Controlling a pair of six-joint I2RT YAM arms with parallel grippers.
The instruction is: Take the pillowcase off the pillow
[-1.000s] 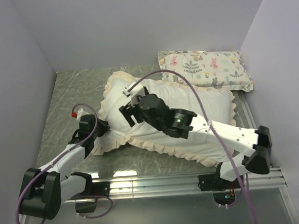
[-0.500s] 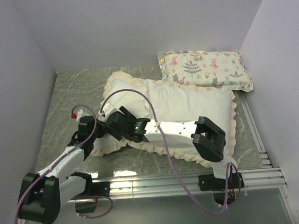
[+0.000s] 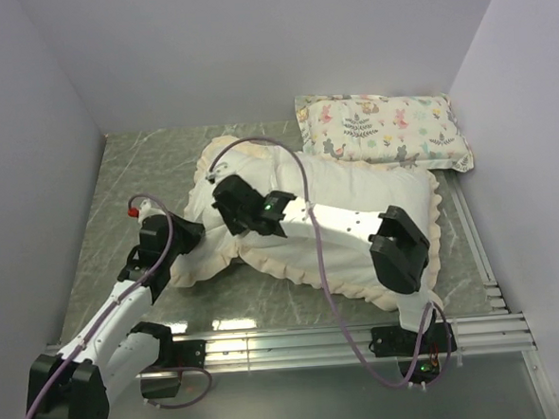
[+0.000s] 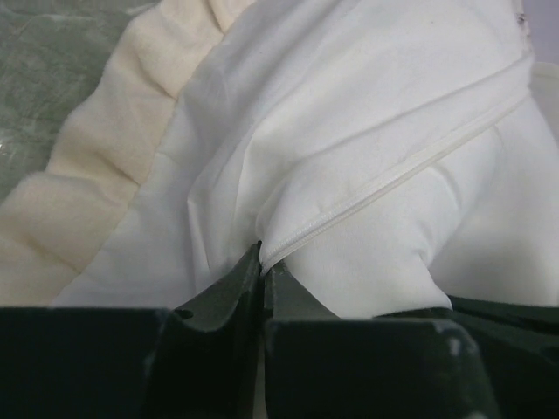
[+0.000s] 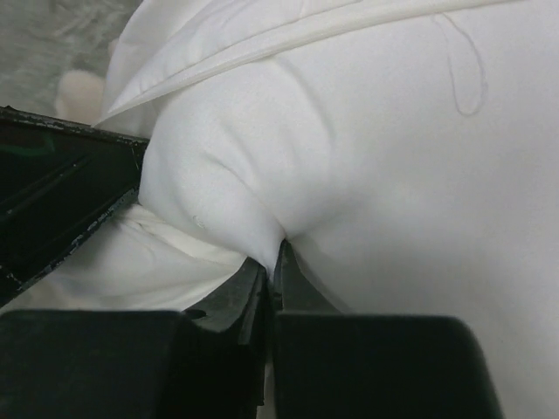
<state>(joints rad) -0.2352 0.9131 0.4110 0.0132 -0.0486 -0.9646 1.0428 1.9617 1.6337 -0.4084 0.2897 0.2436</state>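
The white fabric pillowcase with cream ruffled frill (image 3: 198,269) lies across the middle of the grey-green marbled table (image 3: 134,161), around the plump white rectangular pillow (image 5: 349,175). At its left end, the left gripper (image 4: 262,262) has its jaws pressed together on the pillowcase's corded edge. Just beside it, the right gripper (image 5: 275,253) pinches a thin bit of white fabric.

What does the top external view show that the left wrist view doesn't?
Top external only: both arms, the right gripper at the left end of the pillowcase, the floral pillow. Left wrist only: the left gripper shut on a white pillowcase fold at a piped seam. Both: the cream frill beside white fabric.
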